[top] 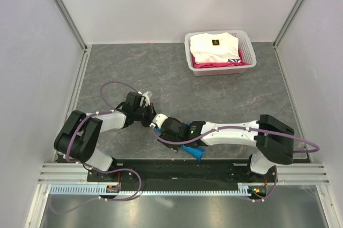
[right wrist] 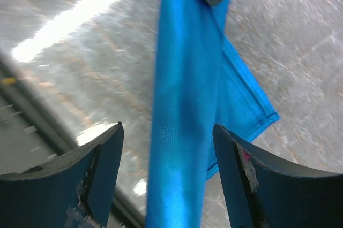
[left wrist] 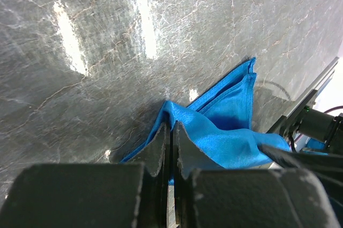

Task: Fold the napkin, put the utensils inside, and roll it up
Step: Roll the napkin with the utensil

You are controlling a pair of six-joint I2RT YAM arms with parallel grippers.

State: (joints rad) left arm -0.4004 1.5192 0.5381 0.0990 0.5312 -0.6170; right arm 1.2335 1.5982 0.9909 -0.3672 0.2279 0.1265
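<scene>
The bright blue napkin lies bunched on the grey table, and one corner is pulled up into a fold. My left gripper is shut on that raised fold. From the pinch, a taut band of the napkin runs between the spread fingers of my right gripper, which is open and does not press the cloth. In the top view the left gripper and right gripper meet near the table's front middle. A bit of napkin shows under the right arm. The utensils are out of view.
A white basket holding folded white and pink clothes stands at the back right. The metal rail of the arm mount runs along the near edge, close to the napkin. Grey walls enclose the table on three sides.
</scene>
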